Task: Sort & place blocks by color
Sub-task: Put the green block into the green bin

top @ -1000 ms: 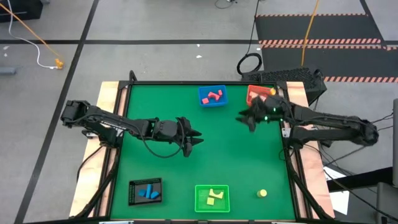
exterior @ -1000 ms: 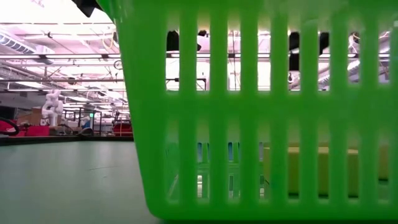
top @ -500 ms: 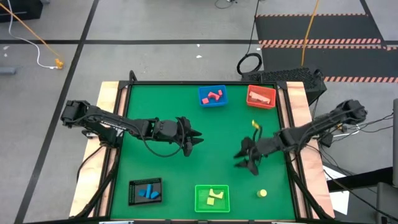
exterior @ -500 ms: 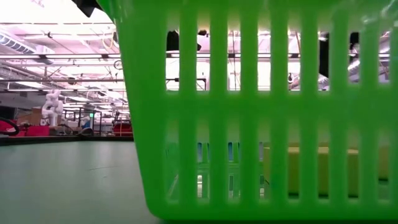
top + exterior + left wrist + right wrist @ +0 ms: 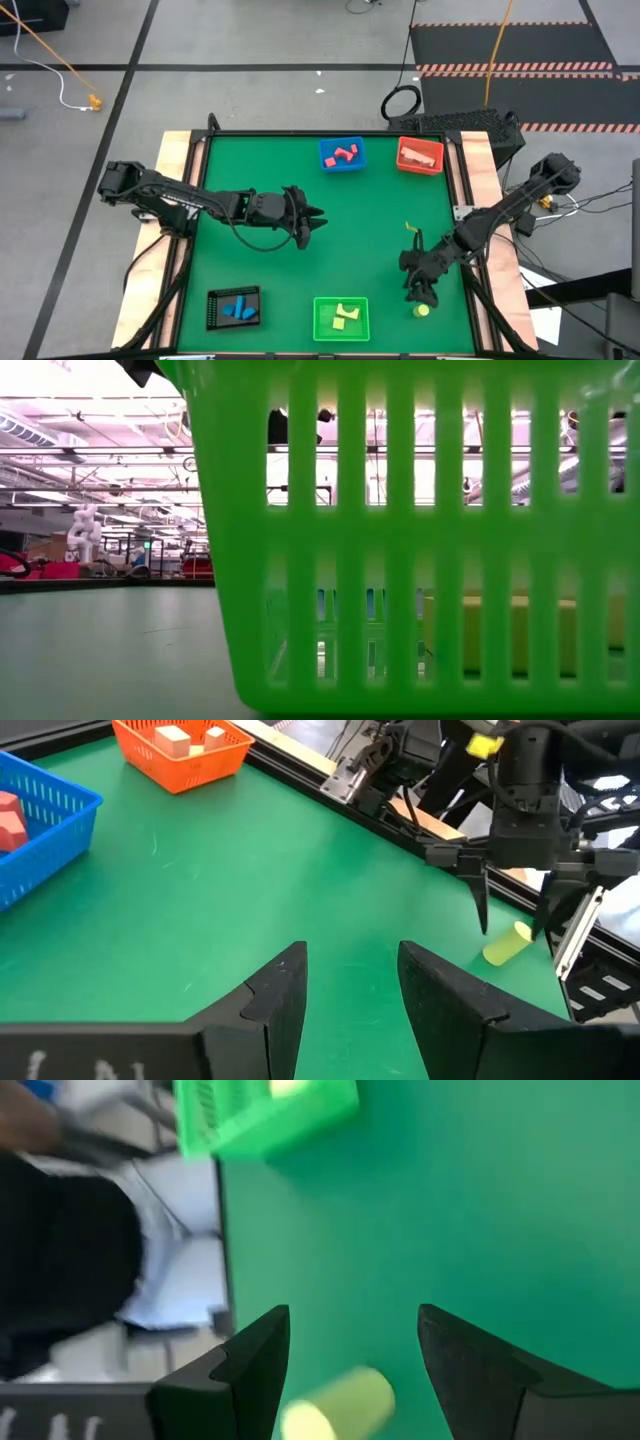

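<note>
Your right gripper [image 5: 421, 297] sits low over the near right part of the green table [image 5: 370, 215], fingers spread wide and holding nothing. The right wrist view shows the yellow cylinder [image 5: 340, 1405] standing upright in the gap between the two fingers [image 5: 250, 1360], but you can't tell whether either finger touches it. From above, that yellow cylinder [image 5: 422, 310] stands just under the gripper tip, right of the green tray [image 5: 341, 318]. The left wrist view shows the same right gripper [image 5: 515, 900] pointing down at a slant with the cylinder [image 5: 507, 943] on the table between its finger tips. Your left gripper [image 5: 312, 220] waits over the table's middle left, fingers [image 5: 280, 995] parted and empty. Other blocks are already in trays: red pieces [image 5: 345, 154] in the blue tray [image 5: 342, 155] at the far edge, tan pieces [image 5: 190, 735] in the orange tray [image 5: 420, 155] beside it, blue pieces [image 5: 238, 308] in the black tray [image 5: 233, 309] at the near left, and yellow pieces [image 5: 344, 317] in the green tray. The low view is almost filled by the green tray's slatted wall [image 5: 400, 540], with a yellow block [image 5: 500, 630] visible through the slats.
</note>
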Controlling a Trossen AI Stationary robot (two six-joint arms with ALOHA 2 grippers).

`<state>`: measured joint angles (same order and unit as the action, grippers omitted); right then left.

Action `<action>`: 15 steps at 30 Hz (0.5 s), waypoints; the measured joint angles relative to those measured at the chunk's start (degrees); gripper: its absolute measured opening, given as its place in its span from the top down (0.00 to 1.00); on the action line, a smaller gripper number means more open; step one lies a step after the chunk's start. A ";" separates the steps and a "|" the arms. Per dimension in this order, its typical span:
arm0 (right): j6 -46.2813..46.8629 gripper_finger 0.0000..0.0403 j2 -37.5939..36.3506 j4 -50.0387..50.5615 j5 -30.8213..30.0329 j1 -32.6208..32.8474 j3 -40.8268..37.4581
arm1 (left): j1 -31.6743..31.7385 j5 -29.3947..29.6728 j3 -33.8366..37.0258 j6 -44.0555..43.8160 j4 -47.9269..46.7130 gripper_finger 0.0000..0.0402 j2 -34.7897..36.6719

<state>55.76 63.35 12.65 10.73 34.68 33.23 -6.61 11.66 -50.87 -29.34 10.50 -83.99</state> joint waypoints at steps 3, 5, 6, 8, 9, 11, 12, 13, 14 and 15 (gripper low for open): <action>-2.49 0.48 0.02 1.87 -0.05 1.65 -0.02 | -0.20 0.00 0.00 -0.15 0.00 0.60 0.00; -3.70 0.48 0.00 1.65 -0.05 2.15 -0.02 | -0.40 0.00 0.00 -0.15 0.00 0.60 0.00; -4.35 0.48 0.00 1.44 -0.08 2.25 -0.02 | -0.49 0.00 0.00 -0.15 0.00 0.60 0.00; -5.53 0.48 0.02 0.34 -0.21 2.20 -0.02 | -0.55 0.00 0.00 -0.15 0.00 0.60 0.00; -6.05 0.48 0.00 -0.62 -0.67 2.17 -0.02 | -0.56 0.00 0.00 -0.14 0.00 0.60 0.00; -6.98 0.48 0.00 -3.00 -4.57 2.16 -0.02 | -0.59 0.00 0.00 -0.15 0.00 0.60 0.00; -7.04 0.48 0.00 -4.44 -7.46 2.16 -0.02 | -0.59 0.00 0.00 -0.15 0.00 0.60 0.00; -6.79 0.48 0.00 -6.03 -9.97 2.13 -0.02 | -0.59 0.01 0.00 -0.25 0.00 0.60 0.00; -6.26 0.48 0.00 -7.67 -11.65 1.99 -0.02 | -0.59 0.03 0.00 -0.54 0.00 0.60 0.02; -6.14 0.48 0.00 -9.41 -12.35 1.63 -0.02 | -0.57 0.05 0.00 -0.83 0.00 0.60 0.02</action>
<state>49.63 63.35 3.24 -1.62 36.31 33.21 -7.18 11.70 -50.87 -30.17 10.50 -83.97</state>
